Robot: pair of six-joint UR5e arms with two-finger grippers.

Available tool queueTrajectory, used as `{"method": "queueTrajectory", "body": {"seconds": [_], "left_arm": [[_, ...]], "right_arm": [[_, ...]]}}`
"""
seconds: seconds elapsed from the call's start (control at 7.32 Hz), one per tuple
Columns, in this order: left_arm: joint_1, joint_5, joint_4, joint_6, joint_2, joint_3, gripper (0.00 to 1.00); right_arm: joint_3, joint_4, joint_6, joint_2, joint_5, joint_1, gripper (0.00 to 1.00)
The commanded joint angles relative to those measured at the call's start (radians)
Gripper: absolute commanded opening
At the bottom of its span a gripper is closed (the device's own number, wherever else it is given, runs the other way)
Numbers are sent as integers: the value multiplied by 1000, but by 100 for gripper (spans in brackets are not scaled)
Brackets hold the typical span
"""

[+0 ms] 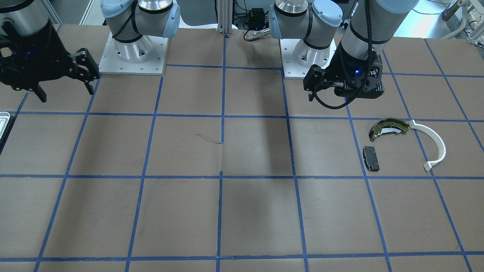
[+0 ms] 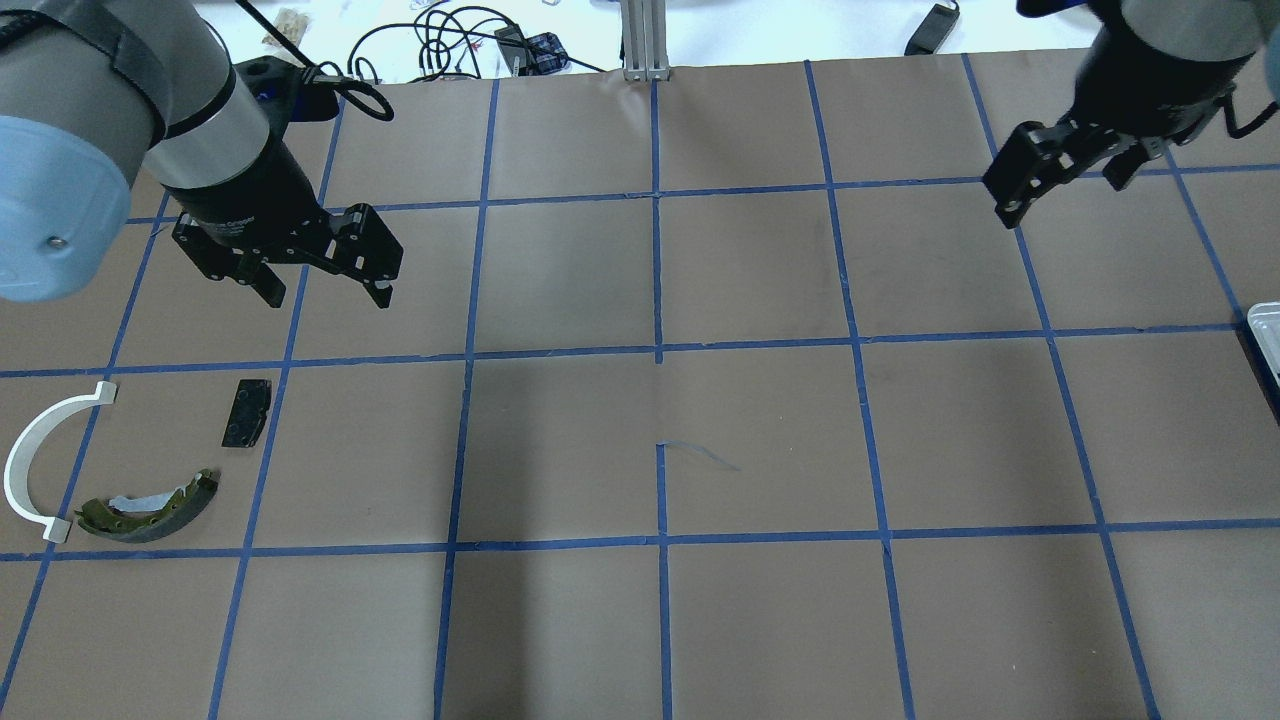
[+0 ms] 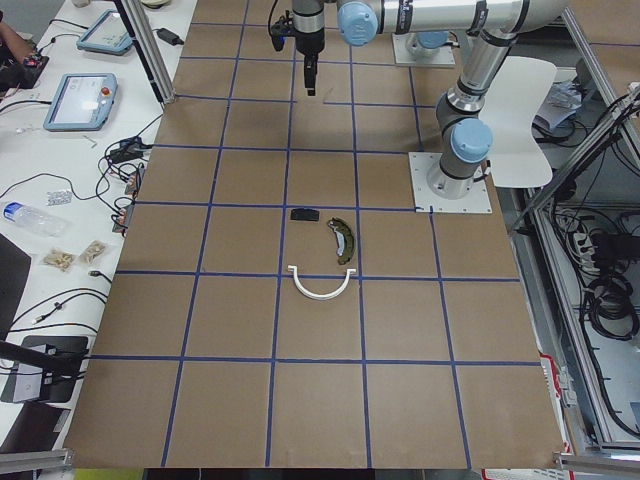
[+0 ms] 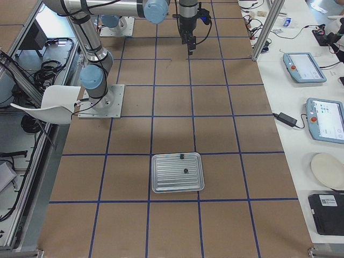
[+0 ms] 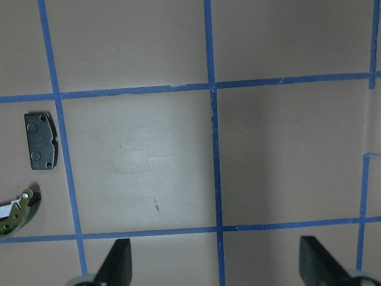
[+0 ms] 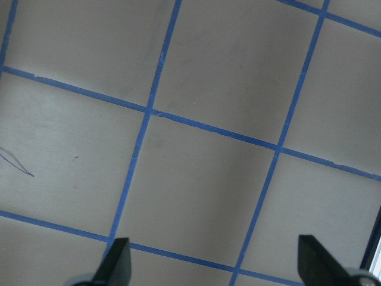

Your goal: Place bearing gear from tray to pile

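So nothing's picked up yet: both pincers hang above the counter [image 2: 760, 440] with fingers spread and nothing between them. The tray [image 4: 161, 185] sits way over at the robot's right end, well apart from the right pincer [image 2: 1060, 195]. There are two tiny dark bits there, and I'm guessing the gear [image 4: 185, 171] is the one on the tray floor, but it's too small to be sure. The pile [image 2: 150, 505], with its shoe [image 1: 389, 127], arc [image 2: 30, 460] and pad [image 2: 246, 412], is at the opposite end, near the left pincer [image 2: 325, 292]. I'd send the right one over the tray, centre it on the gear, drop straight down clear of the rim, and pinch gently since small round parts squirt out easily.
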Motion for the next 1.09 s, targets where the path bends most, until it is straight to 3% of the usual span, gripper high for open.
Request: {"method": "queueTrajectory", "body": {"seconds": [0.0, 0.41, 0.96], "left_arm": [[0, 3, -1, 0, 2, -1, 100], [-1, 0, 0, 0, 0, 0, 100], [-1, 1, 16, 0, -1, 0, 100]], "right_arm": [[4, -10, -159, 7, 9, -208, 100], [0, -142, -396, 159, 9, -497, 100], [-5, -430, -647, 458, 44, -686, 100]]}}
